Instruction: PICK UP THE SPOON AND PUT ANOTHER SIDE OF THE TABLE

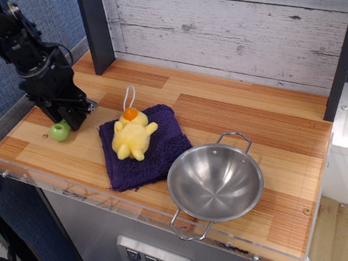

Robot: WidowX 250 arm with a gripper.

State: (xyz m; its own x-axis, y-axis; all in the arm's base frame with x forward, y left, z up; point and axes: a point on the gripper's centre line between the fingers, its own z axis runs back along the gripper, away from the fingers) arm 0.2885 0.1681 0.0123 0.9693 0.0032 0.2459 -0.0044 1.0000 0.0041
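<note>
The black arm reached down from the upper left, its upper part cut off by the frame edge, and its gripper hung low over the left end of the tabletop. The fingers were closed on the spoon, whose rounded, glossy light-green plastic handle end stuck out below and to the left of them, at or just above the planks; contact with the wood could not be made out. The spoon's head was hidden behind the gripper body.

The tabletop was made of light and reddish-brown wooden strips with a clear plastic edge along the front. Just beside the gripper lay a dark purple towel of nubbly weave, slightly rumpled, with a soft yellow plush duck resting on it, a white loop at its head. Near the front right stood a shiny steel bowl with two wire handles, one handle overhanging the plastic edge.
</note>
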